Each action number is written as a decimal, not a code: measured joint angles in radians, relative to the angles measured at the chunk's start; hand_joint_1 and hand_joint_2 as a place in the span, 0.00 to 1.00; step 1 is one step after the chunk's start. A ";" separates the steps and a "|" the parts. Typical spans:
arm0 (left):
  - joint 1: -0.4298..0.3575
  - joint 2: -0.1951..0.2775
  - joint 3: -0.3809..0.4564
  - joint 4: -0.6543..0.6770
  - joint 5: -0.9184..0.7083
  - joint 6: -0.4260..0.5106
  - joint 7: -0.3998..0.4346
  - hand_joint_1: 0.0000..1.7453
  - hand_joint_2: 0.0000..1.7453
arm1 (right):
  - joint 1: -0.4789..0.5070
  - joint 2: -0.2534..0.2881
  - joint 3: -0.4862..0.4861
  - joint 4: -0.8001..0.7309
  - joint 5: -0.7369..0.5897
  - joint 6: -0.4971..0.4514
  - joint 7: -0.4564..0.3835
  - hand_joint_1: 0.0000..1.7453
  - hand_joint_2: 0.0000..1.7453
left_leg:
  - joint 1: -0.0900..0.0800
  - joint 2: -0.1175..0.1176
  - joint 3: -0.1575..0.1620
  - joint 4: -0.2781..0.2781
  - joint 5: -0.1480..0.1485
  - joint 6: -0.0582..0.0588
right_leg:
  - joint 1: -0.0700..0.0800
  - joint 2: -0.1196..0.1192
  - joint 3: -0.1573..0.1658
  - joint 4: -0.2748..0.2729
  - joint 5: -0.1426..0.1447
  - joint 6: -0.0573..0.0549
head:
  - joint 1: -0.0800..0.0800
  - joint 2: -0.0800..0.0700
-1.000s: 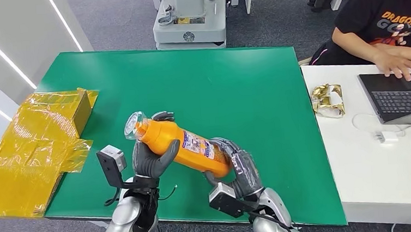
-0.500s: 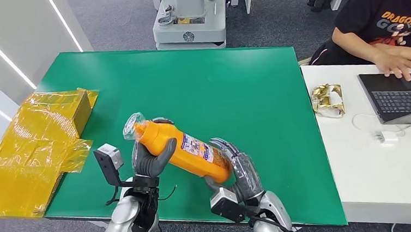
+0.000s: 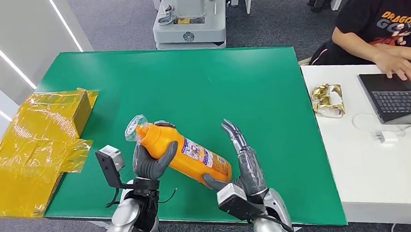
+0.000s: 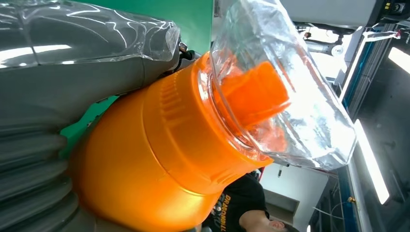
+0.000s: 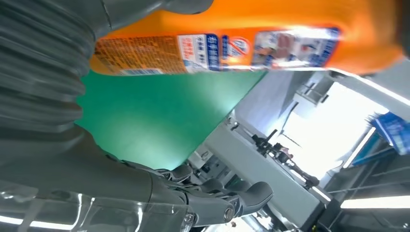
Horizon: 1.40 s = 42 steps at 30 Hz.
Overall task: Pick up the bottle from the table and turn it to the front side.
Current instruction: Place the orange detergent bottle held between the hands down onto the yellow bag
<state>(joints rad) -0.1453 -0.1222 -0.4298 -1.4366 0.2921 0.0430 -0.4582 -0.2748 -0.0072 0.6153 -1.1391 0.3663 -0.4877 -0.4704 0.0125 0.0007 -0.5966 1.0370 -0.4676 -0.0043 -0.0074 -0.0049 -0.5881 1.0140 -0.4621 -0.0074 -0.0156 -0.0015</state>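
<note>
Bottle (image 3: 179,151) held by left hand (image 3: 150,159).

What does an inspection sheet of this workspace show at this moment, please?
Surface: green table, mostly bare.
Job's things: orange bottle with clear cap, tilted, lifted above the table, label facing up.
Clutter: yellow plastic wrapping at the table's left edge.
Hands: left hand grips the bottle near its neck; right hand beside the bottle's base, fingers spread, thumb near the base.
Cables: thin wires at the left wrist.
Surroundings: white desk with laptop and gold foil; a person typing; grey machine base behind the table.
</note>
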 joint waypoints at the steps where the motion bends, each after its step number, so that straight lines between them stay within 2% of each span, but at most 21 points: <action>1: 0.003 0.000 0.000 0.000 -0.001 0.002 0.000 1.00 1.00 | 0.008 0.000 0.000 -0.021 -0.033 0.009 -0.007 0.00 1.00 | 0.000 0.000 0.000 0.000 0.000 0.000 | 0.000 0.000 0.000 0.000 0.000 0.000 | 0.000 0.000; 10: 0.016 0.008 0.006 -0.001 0.018 0.010 -0.012 1.00 1.00 | 0.094 0.002 0.008 -0.207 -0.331 0.150 -0.050 0.00 1.00 | 0.000 0.000 0.000 0.000 0.000 0.000 | 0.000 0.000 0.000 0.000 0.000 0.000 | 0.000 0.000; 18: 0.041 0.029 0.032 -0.012 -0.016 0.033 -0.025 1.00 1.00 | 0.145 0.002 0.010 -0.343 -0.279 0.010 -0.114 0.00 1.00 | 0.000 0.000 0.000 0.000 0.000 0.000 | 0.000 0.000 0.000 0.000 0.000 0.000 | 0.000 0.000; 22: 0.051 0.043 0.059 -0.024 -0.083 0.082 -0.032 1.00 1.00 | 0.187 0.002 -0.002 -0.404 -0.213 -0.132 -0.158 0.00 1.00 | 0.000 0.000 0.000 0.000 0.000 0.000 | 0.000 0.000 0.000 0.000 0.000 0.000 | 0.000 0.000; 25: 0.058 0.056 0.088 -0.037 -0.110 0.101 -0.048 1.00 1.00 | 0.218 0.003 -0.021 -0.443 -0.182 -0.186 -0.176 0.00 1.00 | 0.000 0.000 0.000 0.000 0.000 0.000 | 0.000 0.000 0.000 0.000 0.000 0.000 | 0.000 0.000; 35: 0.111 0.127 0.193 -0.098 -0.296 0.179 -0.064 1.00 1.00 | 0.318 0.008 -0.109 -0.546 -0.161 -0.204 -0.207 0.00 1.00 | 0.000 0.000 0.000 -0.001 0.000 0.000 | 0.000 0.000 0.000 0.000 -0.001 0.000 | 0.000 0.000; 42: 0.149 0.231 0.287 -0.113 -0.476 0.289 -0.081 1.00 1.00 | 0.353 0.008 -0.107 -0.566 -0.204 -0.203 -0.196 0.00 1.00 | 0.001 0.001 0.000 -0.001 0.000 -0.001 | 0.001 0.001 0.000 0.000 -0.001 -0.002 | 0.000 0.000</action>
<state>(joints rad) 0.0041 0.1093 -0.1425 -1.5500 -0.1839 0.3321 -0.5388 0.0783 0.0004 0.5079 -1.7052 0.1619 -0.6909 -0.6668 0.0137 0.0020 -0.5966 1.0359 -0.4679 -0.0049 -0.0065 -0.0035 -0.5885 1.0144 -0.4634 -0.0089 -0.0156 -0.0015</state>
